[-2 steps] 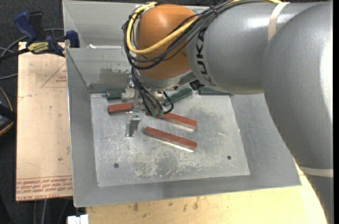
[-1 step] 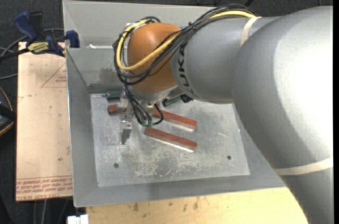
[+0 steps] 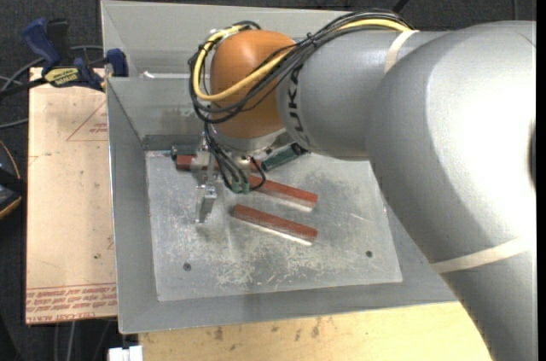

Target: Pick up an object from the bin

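Two flat red-brown bars are seen lying side by side, slightly apart, in the middle of the bin. The nearer bar is paler along its near edge, and the farther bar runs partly under the arm. The claw is held just left of their left ends, low over bare floor. No thing is seen held in it, and whether it is open or shut cannot be told. A small red-and-dark piece lies towards the far-left corner. Bare floor is left along the near and left walls.

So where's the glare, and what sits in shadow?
Camera view: bright sheen on the arm's grey casing and a soft highlight on its orange cover; the bin floor darkens beneath that cover, by the back wall; its scratched front looks evenly lit.
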Available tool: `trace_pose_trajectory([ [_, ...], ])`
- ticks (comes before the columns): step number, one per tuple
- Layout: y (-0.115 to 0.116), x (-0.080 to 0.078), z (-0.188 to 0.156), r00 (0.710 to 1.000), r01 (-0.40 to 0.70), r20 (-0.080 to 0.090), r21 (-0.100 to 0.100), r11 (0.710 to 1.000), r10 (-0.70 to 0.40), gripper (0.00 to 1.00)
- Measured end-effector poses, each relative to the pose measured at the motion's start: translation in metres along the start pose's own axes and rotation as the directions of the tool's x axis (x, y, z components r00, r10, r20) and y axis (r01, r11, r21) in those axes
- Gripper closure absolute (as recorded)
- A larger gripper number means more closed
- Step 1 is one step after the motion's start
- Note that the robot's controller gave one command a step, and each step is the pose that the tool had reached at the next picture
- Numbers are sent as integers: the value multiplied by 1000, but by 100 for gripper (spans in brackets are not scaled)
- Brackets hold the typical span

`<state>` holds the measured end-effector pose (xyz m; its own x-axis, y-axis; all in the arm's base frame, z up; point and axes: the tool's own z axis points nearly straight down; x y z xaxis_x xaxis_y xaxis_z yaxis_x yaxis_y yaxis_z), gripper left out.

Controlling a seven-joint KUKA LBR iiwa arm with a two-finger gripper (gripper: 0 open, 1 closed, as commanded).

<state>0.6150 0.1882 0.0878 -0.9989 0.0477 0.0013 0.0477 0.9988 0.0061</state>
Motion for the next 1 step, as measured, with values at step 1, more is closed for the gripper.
trace_pose_trajectory([
  [1, -18, -10, 4, 994, -108, -9, -4, 994, 107, 0],
])
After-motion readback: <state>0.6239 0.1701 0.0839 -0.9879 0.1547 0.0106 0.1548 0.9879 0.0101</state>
